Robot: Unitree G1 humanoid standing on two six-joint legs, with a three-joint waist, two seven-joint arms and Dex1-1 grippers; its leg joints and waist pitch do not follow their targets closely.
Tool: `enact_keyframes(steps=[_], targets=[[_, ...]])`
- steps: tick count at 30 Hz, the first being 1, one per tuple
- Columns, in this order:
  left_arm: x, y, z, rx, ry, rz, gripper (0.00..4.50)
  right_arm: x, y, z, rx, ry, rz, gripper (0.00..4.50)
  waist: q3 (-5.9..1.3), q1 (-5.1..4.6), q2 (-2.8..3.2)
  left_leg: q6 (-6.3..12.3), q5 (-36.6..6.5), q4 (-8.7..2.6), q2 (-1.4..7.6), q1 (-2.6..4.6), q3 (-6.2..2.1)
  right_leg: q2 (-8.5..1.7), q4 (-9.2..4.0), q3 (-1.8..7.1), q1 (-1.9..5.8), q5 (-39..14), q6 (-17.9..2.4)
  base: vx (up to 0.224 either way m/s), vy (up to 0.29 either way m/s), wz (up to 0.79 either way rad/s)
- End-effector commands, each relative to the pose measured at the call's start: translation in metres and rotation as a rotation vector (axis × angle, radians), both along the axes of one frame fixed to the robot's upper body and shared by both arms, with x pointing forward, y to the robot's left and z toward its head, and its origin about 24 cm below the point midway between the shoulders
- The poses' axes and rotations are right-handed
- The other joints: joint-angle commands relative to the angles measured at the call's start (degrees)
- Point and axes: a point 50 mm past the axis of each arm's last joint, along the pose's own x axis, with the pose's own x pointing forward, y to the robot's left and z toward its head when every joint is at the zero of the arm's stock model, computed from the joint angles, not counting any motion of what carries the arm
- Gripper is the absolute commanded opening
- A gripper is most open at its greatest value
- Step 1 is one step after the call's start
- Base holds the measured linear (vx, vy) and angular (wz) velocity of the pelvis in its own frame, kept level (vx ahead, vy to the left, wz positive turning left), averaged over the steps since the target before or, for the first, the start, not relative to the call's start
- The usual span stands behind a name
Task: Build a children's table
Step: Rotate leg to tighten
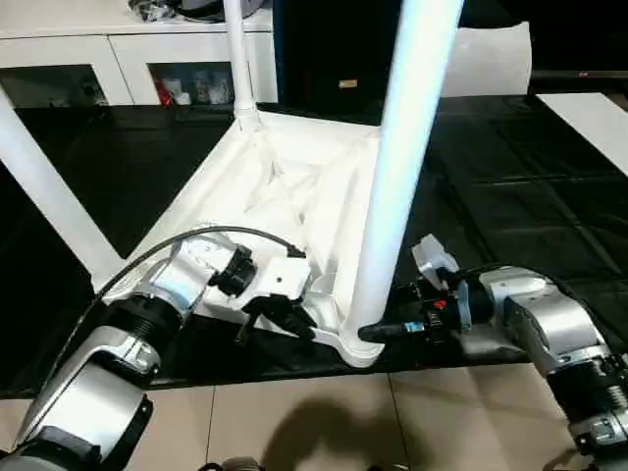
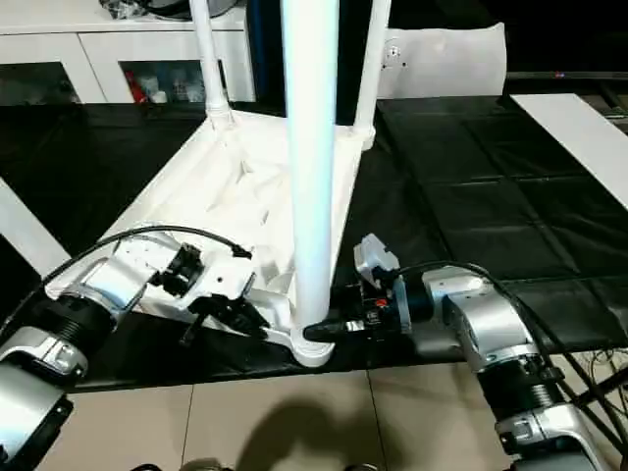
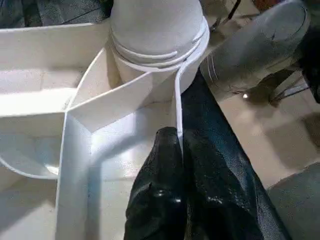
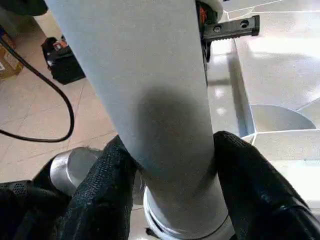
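The children's table (image 1: pixel 294 186) lies upside down on the black mat (image 1: pixel 491 186), legs in the air. At its near corner socket (image 2: pixel 312 345) stands a tapered leg (image 2: pixel 310 147); the right gripper (image 4: pixel 175 180) is clamped round that leg's base. Beside the socket, the left gripper (image 3: pixel 177 150) pinches the table's thin rim. Beyond the table stands a white cabinet (image 1: pixel 118 59).
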Motion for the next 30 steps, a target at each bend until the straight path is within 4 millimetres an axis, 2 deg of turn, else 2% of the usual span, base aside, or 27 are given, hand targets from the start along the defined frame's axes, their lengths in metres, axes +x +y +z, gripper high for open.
enact_keyframes(steps=[1, 2, 3, 4, 6, 7, 8, 9, 11, 12, 14, 15, 16, 17, 18, 19, 22, 23, 24, 25, 26, 27, 28, 29, 30], targets=[[0.0, -0.008, 0.008, -0.047, 0.003, -0.011, 0.0, -0.001, 0.008, 0.003, 0.06, 0.005, -0.025, 2.06, -4.26, -0.23, -0.3, 3.65, -4.12, -3.88, 0.12, -0.59, 1.31, -2.59, -3.47, 2.86, 4.58, -13.53, -10.17, 0.0, 0.0, 0.0], [0.001, -0.008, 0.009, -0.056, 0.002, 0.006, 0.0, -0.001, 0.009, 0.002, 0.068, 0.004, -0.046, 2.06, -4.2, -0.21, 0.11, 3.53, -4.38, -3.91, 0.15, -0.53, 1.27, -2.65, -3.53, 2.89, 4.44, -13.84, -10.21, 0.0, 0.0, 0.0], [0.003, -0.008, 0.009, -0.065, 0.002, 0.05, 0.0, -0.001, 0.012, 0.001, 0.084, -0.002, -0.085, 2.06, -4.14, -0.34, -0.19, 3.32, -4.58, -3.9, 0.05, -0.63, 1.32, -2.51, -3.74, 2.88, 4.56, -14.3, -9.61, 0.0, 0.0, 0.0], [0.004, -0.008, 0.009, -0.069, 0.0, 0.079, 0.0, -0.001, 0.014, 0.001, 0.093, -0.007, -0.11, 2.06, -4.16, -0.4, 0.13, 2.99, -4.93, -3.99, -0.02, -0.57, 1.21, -2.57, -3.74, 2.76, 4.56, -15.37, -9.33, 0.0, 0.0, 0.0], [0.009, -0.007, 0.008, -0.073, -0.011, 0.181, 0.0, 0.003, 0.021, -0.004, 0.084, -0.044, -0.226, 2.06, -4.03, -0.66, -0.01, 2.33, -5.68, -4.1, -0.11, -0.46, 1.25, -2.51, -4.1, 2.69, 4.41, -17.47, -8.49, 0.0, 0.0, 0.0], [0.015, -0.009, 0.009, -0.114, -0.01, 0.301, 0.0, 0.01, 0.028, -0.01, 0.058, -0.074, -0.368, 2.05, -3.94, -0.87, 0.04, 1.59, -6.41, -4.21, -0.18, -0.44, 1.25, -2.54, -4.33, 2.6, 4.35, -19.43, -7.74, 0.0, 0.0, 0.0], [0.015, -0.009, 0.009, -0.114, -0.01, 0.301, 0.0, 0.01, 0.028, -0.01, 0.058, -0.074, -0.368, 2.05, -3.77, -1.1, 0.12, 1.05, -7.03, -4.3, -0.22, -0.44, 1.21, -2.56, -4.4, 2.55, 4.21, -20.79, -7.37, 0.0, 0.0, 0.0], [0.017, -0.01, 0.01, -0.127, -0.011, 0.341, 0.0, 0.013, 0.031, -0.012, 0.052, -0.081, -0.423, 2.05, -3.66, -1.72, -0.03, 0.33, -8.45, -4.37, -0.57, -0.49, 1.16, -2.46, -4.89, 2.22, 4.39, -24.19, -6.03, 0.0, 0.0, 0.0], [0.02, -0.012, 0.011, -0.147, -0.013, 0.413, 0.0, 0.019, 0.036, -0.014, 0.048, -0.067, -0.541, 2.03, -3.48, -2.71, -0.18, 0.09, -9.27, -4.47, -0.91, -0.91, 0.9, -2.43, -5.37, 1.85, 4.7, -27.53, -4.04, 0.0, 0.0, 0.0], [0.022, -0.014, 0.012, -0.155, -0.024, 0.462, 0.0, 0.022, 0.041, -0.016, 0.05, -0.057, -0.595, 2.01, -3.55, -3.32, -0.13, 0.64, -9.77, -4.32, -1.04, -0.57, 1.01, -2.37, -5.83, 1.83, 4.38, -28.31, -3.54, 0.0, 0.0, 0.0], [0.027, -0.018, 0.013, -0.175, -0.04, 0.538, 0.0, 0.028, 0.048, -0.017, 0.035, -0.055, -0.674, 2.0, -3.6, -4.32, -0.2, 1.03, -9.42, -4.25, -1.01, -0.88, 0.97, -2.25, -5.58, 1.9, 4.37, -26.9, -4.24, 0.0, 0.0, 0.0], [0.034, -0.024, 0.015, -0.206, -0.068, 0.653, 0.0, 0.035, 0.058, -0.019, 0.017, -0.042, -0.785, 2.0, -3.66, -5.05, -0.11, 0.91, -9.05, -4.16, -1.06, -1.06, 0.92, -2.19, -5.32, 1.85, 4.42, -26.19, -4.73, 0.0, 0.0, 0.0], [0.034, -0.024, 0.015, -0.206, -0.068, 0.653, 0.0, 0.035, 0.058, -0.019, 0.017, -0.042, -0.785, 1.99, -3.61, -5.28, -0.02, 0.9, -9.07, -4.13, -1.12, -0.89, 0.94, -2.2, -5.55, 1.79, 4.2, -26.56, -4.94, 0.0, 0.0, 0.0], [0.036, -0.027, 0.016, -0.214, -0.078, 0.691, 0.0, 0.038, 0.061, -0.019, 0.011, -0.038, -0.821, 1.99, -3.72, -5.54, -0.17, 1.34, -8.7, -4.0, -1.4, -0.93, 0.93, -2.07, -5.72, 1.65, 4.42, -26.57, -4.68, 0.0, 0.0, 0.0], [0.039, -0.03, 0.017, -0.219, -0.096, 0.736, 0.0, 0.041, 0.064, -0.02, -0.004, -0.033, -0.869, 1.99, -3.74, -5.62, -0.33, 1.8, -8.46, -3.91, -1.45, -0.81, 1.1, -1.95, -5.8, 1.8, 4.27, -26.05, -4.76, 0.0, 0.0, 0.0], [0.044, -0.035, 0.018, -0.225, -0.14, 0.804, 0.0, 0.045, 0.07, -0.021, -0.024, -0.02, -0.944, 1.99, -3.98, -5.93, -0.17, 2.24, -6.07, -3.98, -1.17, -1.04, 1.0, -2.05, -5.12, 2.12, 4.37, -22.25, -6.21, 0.0, 0.0, 0.0], [0.045, -0.038, 0.019, -0.229, -0.154, 0.834, 0.0, 0.046, 0.074, -0.022, -0.041, -0.029, -0.977, 1.99, -4.2, -5.75, -0.05, 3.2, -3.92, -4.01, -1.01, -0.92, 1.0, -1.98, -4.51, 2.35, 4.54, -16.63, -8.09, 0.0, 0.0, 0.0], [0.045, -0.043, 0.02, -0.232, -0.172, 0.839, 0.0, 0.047, 0.076, -0.021, -0.035, -0.058, -0.999, 1.99, -4.26, -5.65, -0.1, 3.66, -2.11, -3.96, -0.81, -0.91, 1.07, -2.11, -3.92, 2.61, 4.49, -12.42, -9.84, 0.0, 0.0, 0.0], [0.045, -0.043, 0.02, -0.232, -0.172, 0.839, 0.0, 0.047, 0.076, -0.021, -0.035, -0.058, -0.999, 1.99, -4.25, -5.63, -0.12, 3.9, -2.08, -3.94, -0.86, -0.86, 1.12, -2.11, -3.93, 2.63, 4.53, -11.85, -10.19, 0.0, 0.0, 0.0], [0.045, -0.044, 0.02, -0.232, -0.177, 0.837, 0.0, 0.047, 0.077, -0.02, -0.03, -0.066, -1.007, 2.33, -4.28, -5.48, -0.08, 4.32, -1.8, -3.93, -0.83, -0.86, 1.07, -2.15, -3.74, 2.67, 4.71, -10.65, -10.77, 0.0, 0.0, 0.0], [0.044, -0.045, 0.02, -0.232, -0.179, 0.823, 0.0, 0.048, 0.074, -0.019, -0.01, -0.07, -1.021, 2.33, -4.24, -5.48, -0.08, 4.47, -1.88, -3.95, -0.8, -0.86, 1.08, -2.16, -3.71, 2.7, 4.71, -10.24, -10.94, 0.0, 0.0, 0.0], [0.043, -0.045, 0.02, -0.23, -0.18, 0.806, 0.0, 0.049, 0.071, -0.017, 0.006, -0.077, -1.027, 2.67, -4.22, -5.42, 0.24, 4.77, -2.22, -3.98, -0.79, -0.79, 1.06, -2.2, -3.65, 2.71, 4.78, -9.78, -11.27, 0.0, 0.0, 0.0], [0.041, -0.045, 0.019, -0.228, -0.182, 0.785, 0.0, 0.049, 0.068, -0.015, 0.02, -0.091, -1.025, 2.67, -4.17, -5.43, 0.12, 4.92, -2.55, -3.99, -0.78, -0.79, 1.08, -2.2, -3.79, 2.7, 4.78, -9.93, -11.22, 0.0, 0.0, 0.0], [0.04, -0.042, 0.018, -0.221, -0.185, 0.753, 0.0, 0.048, 0.06, -0.012, 0.037, -0.126, -1.007, 2.77, -4.24, -5.27, 0.66, 4.99, -3.23, -4.0, -0.75, -0.65, 1.01, -2.3, -3.72, 2.72, 4.79, -9.9, -11.39, 0.0, 0.0, 0.0], [0.04, -0.042, 0.018, -0.221, -0.185, 0.753, 0.0, 0.048, 0.06, -0.012, 0.037, -0.126, -1.007, 2.77, -4.17, -5.4, 0.37, 5.15, -3.68, -3.99, -0.74, -0.68, 1.13, -2.19, -3.91, 2.74, 4.78, -9.9, -11.35, 0.0, 0.0, 0.0]])
